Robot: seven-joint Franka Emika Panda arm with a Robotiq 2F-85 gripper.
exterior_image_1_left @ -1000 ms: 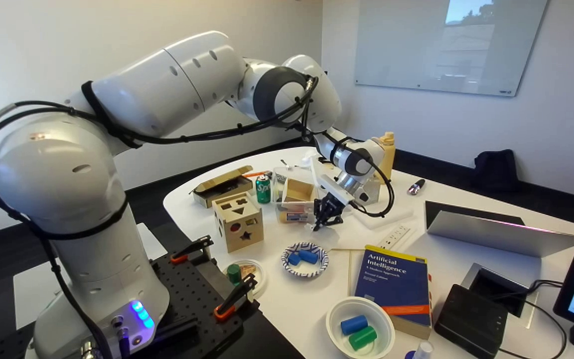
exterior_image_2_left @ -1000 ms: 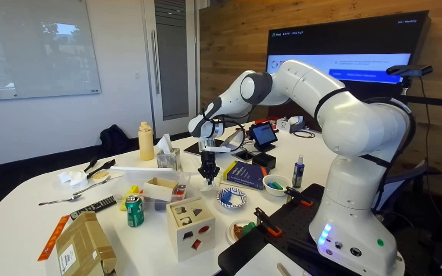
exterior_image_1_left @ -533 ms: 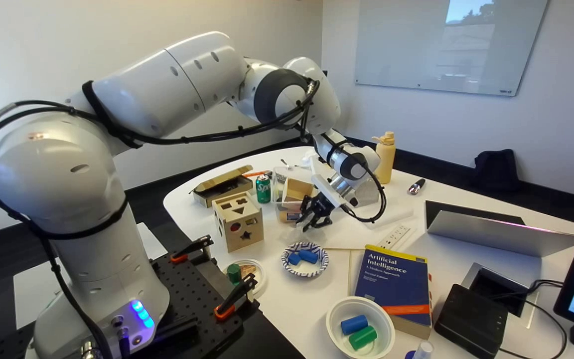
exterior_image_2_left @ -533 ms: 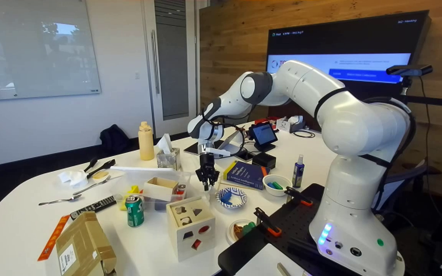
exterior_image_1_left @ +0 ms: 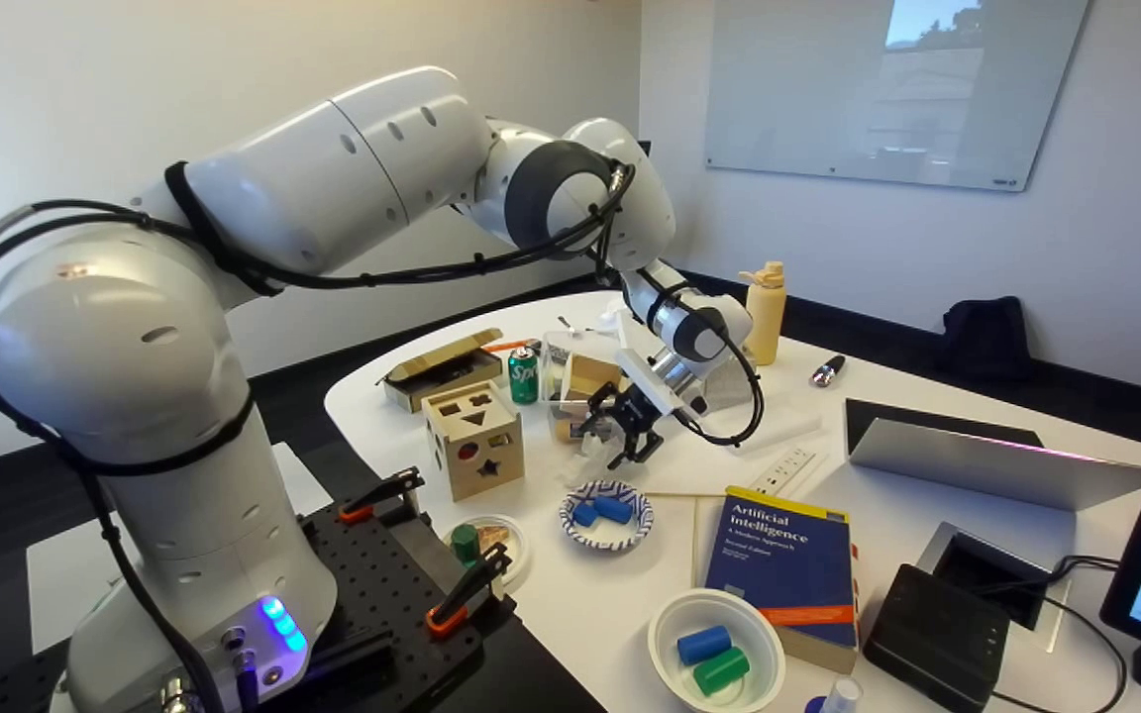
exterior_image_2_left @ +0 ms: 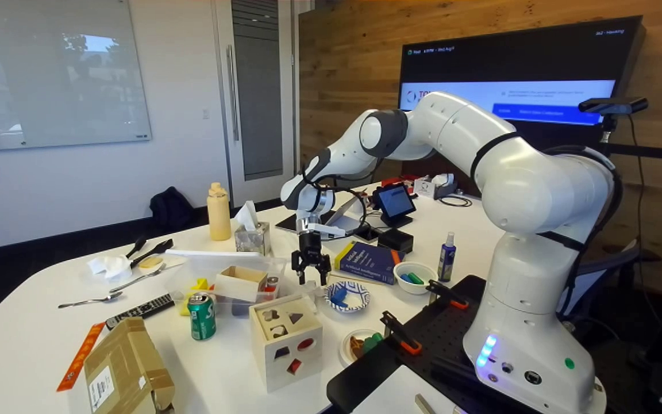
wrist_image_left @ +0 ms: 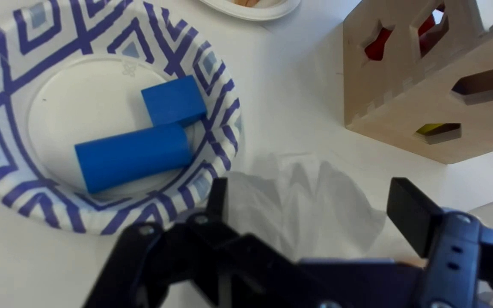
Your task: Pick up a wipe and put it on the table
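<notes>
The wipe (wrist_image_left: 302,205), a thin white crumpled sheet, rests loosely on the white table (exterior_image_1_left: 580,599) beside the patterned bowl. In the wrist view it fills the space beneath my gripper (wrist_image_left: 316,203), whose jaws are spread wide with nothing pinched between them. Both exterior views have the wipe (exterior_image_1_left: 587,458) as a pale, partly see-through heap just under the fingers (exterior_image_2_left: 324,275). My gripper (exterior_image_2_left: 312,280) hangs low over it; whether a fingertip still brushes the sheet I cannot tell.
A blue-and-white bowl (wrist_image_left: 101,98) with blue blocks sits close to one finger. Near the other side stands a wooden shape cube (exterior_image_2_left: 286,345). A clear bin (exterior_image_2_left: 193,282), a tissue box (exterior_image_2_left: 252,237), a book (exterior_image_1_left: 783,560) and a bottle (exterior_image_2_left: 219,213) are also around.
My jaws have gone from shut on the wipe to spread wide, and the wipe has come free onto the table. The gripper has tilted slightly and its tips have risen a little.
</notes>
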